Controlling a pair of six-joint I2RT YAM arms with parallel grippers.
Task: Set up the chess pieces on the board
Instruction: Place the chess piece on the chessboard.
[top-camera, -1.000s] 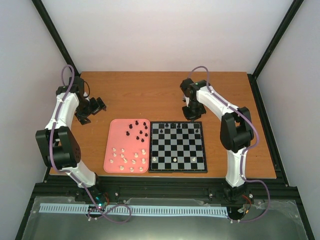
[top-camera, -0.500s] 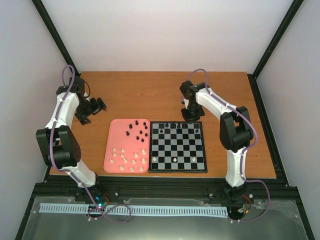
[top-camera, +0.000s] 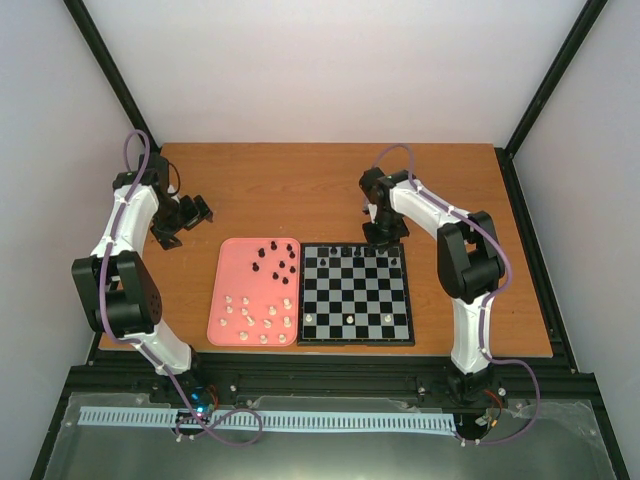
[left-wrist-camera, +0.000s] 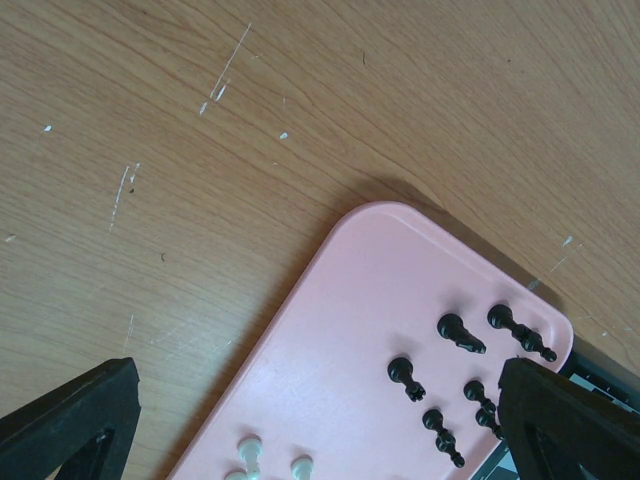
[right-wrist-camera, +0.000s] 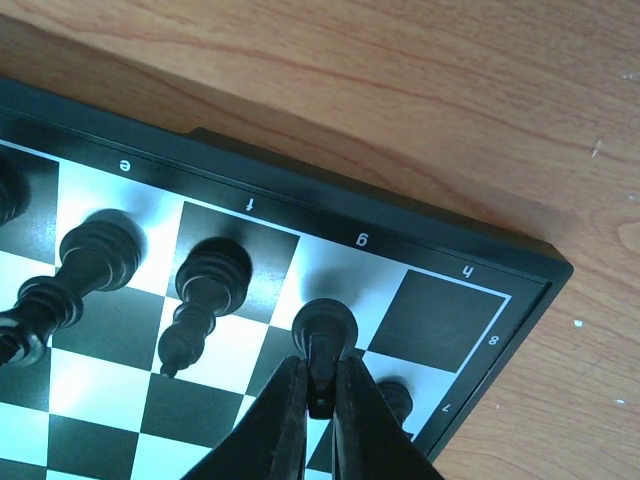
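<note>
The board (top-camera: 355, 342) lies right of centre. My right gripper (right-wrist-camera: 320, 400) is shut on a black chess piece (right-wrist-camera: 322, 328), held base-down over the white g square in the board's far row; whether it touches the square I cannot tell. From above, this gripper (top-camera: 384, 236) hovers at the board's far right edge. Two black pieces (right-wrist-camera: 205, 285) stand left of it, and a small one (right-wrist-camera: 397, 398) just behind. My left gripper (left-wrist-camera: 320, 430) hangs open above bare wood left of the pink tray (left-wrist-camera: 340, 320), nothing between its fingers (left-wrist-camera: 70, 420). Several black pieces (left-wrist-camera: 405, 375) lie on the tray.
Cream-white pieces (top-camera: 260, 315) are scattered over the tray's near half, black ones (top-camera: 276, 258) over its far half. A few white pieces (top-camera: 348, 318) stand on the board's near rows. The left gripper (top-camera: 180, 222) sits over bare wood left of the tray.
My right arm has come down slightly towards the board's far row, carrying the black piece. The left arm has not moved.
</note>
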